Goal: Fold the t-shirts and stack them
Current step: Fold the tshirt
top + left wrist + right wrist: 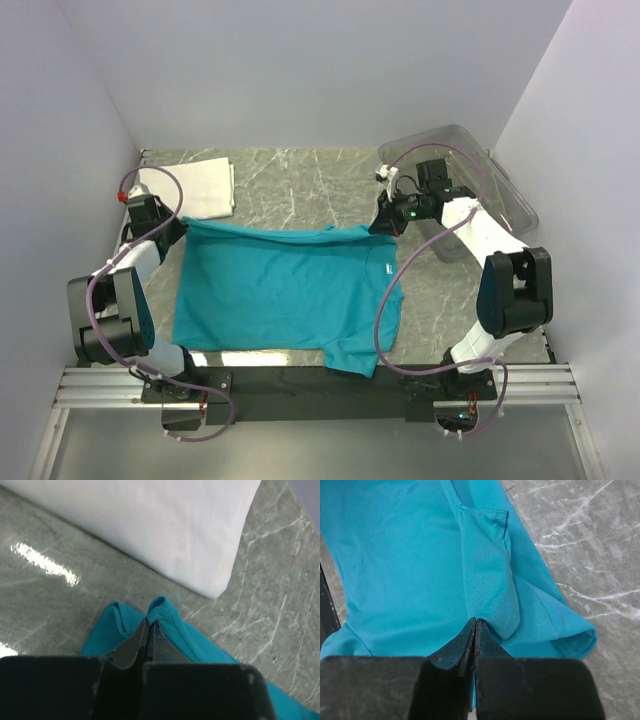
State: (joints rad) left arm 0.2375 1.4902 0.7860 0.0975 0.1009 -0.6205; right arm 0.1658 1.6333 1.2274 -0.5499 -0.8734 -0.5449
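Two robot arms pinch the far edge of a teal-blue t-shirt [280,290] spread across a grey marbled table [300,175]. The left gripper [172,228] is clamped tight on the shirt's far-left corner. Its wrist view shows the dark fingertips [132,647] closed on a small bunched hem of teal cloth. The right gripper [386,226] is likewise closed on the shirt's far-right corner. Its own wrist view shows the jaws pressed together on a raised fold of the fabric, with a stitched hem running away from the tips. Between the two grips the shirt's far edge runs almost straight. The rest of the garment lies flat toward the arm bases, with one sleeve [355,358] poking out at the near-right corner. A plain white t-shirt [195,188], folded into a neat rectangle, lies just beyond the teal shirt's far-left corner, close to it, with a strip of bare tabletop between the two. A clear plastic tray [510,200] sits beyond the teal shirt's far-right corner, on the far side of the right arm's wrist.
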